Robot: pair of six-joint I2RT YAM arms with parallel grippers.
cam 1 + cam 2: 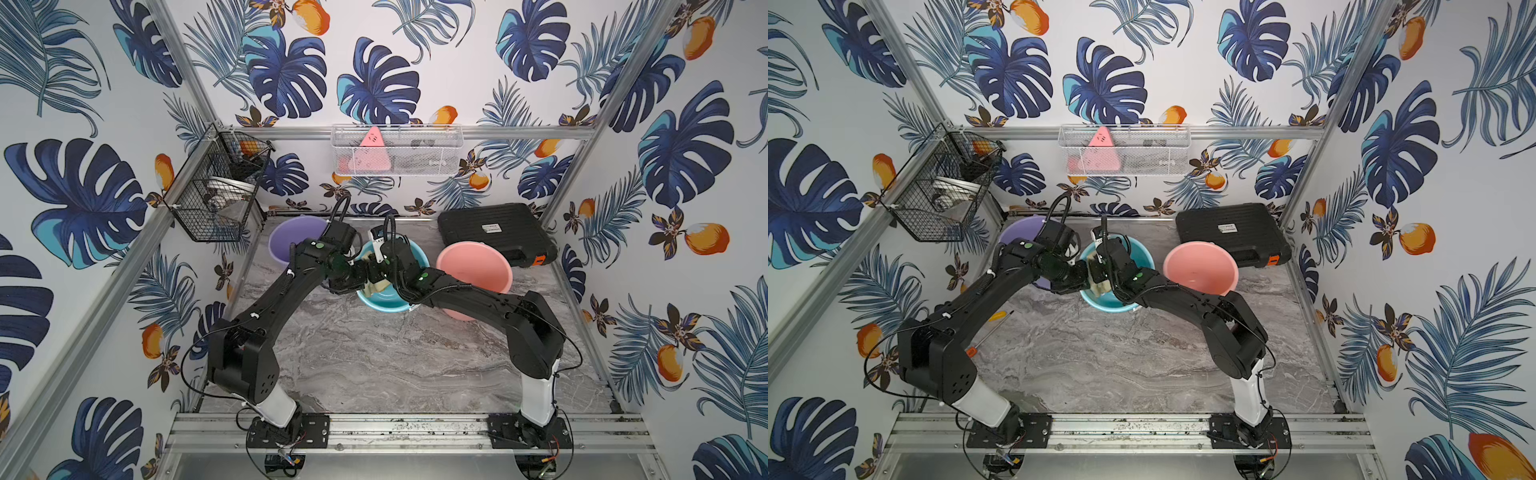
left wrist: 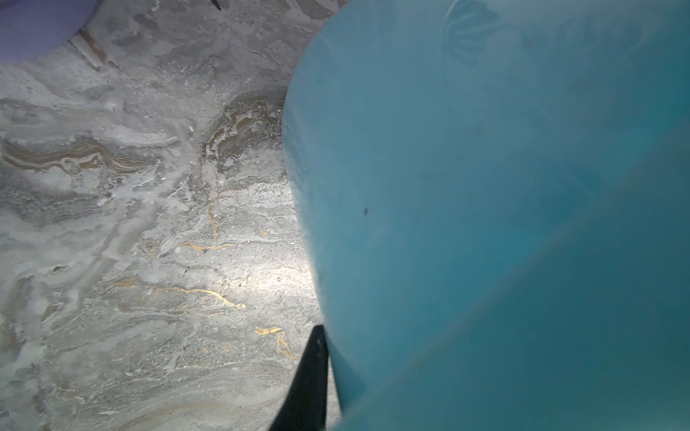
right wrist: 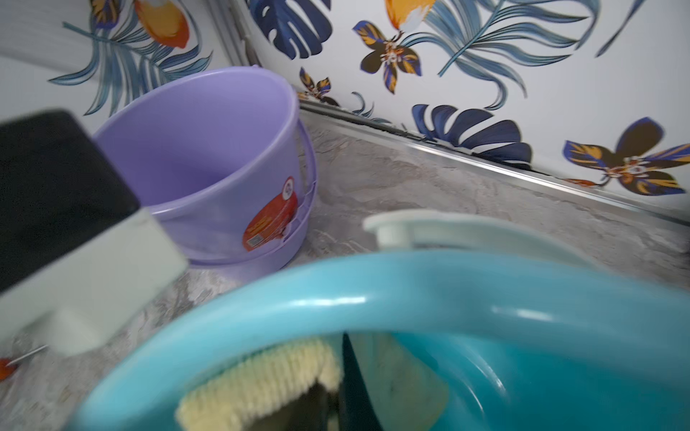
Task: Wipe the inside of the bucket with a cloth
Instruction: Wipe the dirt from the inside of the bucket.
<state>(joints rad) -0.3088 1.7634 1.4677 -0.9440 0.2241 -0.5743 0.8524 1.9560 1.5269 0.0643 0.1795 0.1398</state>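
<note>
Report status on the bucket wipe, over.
Left gripper shut on the blue bucket, at rim. Right gripper shut on the cloth, inside it. Purple bucket and pink bucket alongside, not blocking.

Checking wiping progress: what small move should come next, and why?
Probably sweep the right gripper, shut on the cloth, along the inner wall of the blue bucket: the cloth sits inside it and the left gripper seems to clamp its rim.

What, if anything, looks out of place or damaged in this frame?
A thin metal-shafted tool, apparently a screwdriver, lies loose on the marble table beside the left arm, unrelated to the wiping. Nothing looks spilled or broken.
</note>
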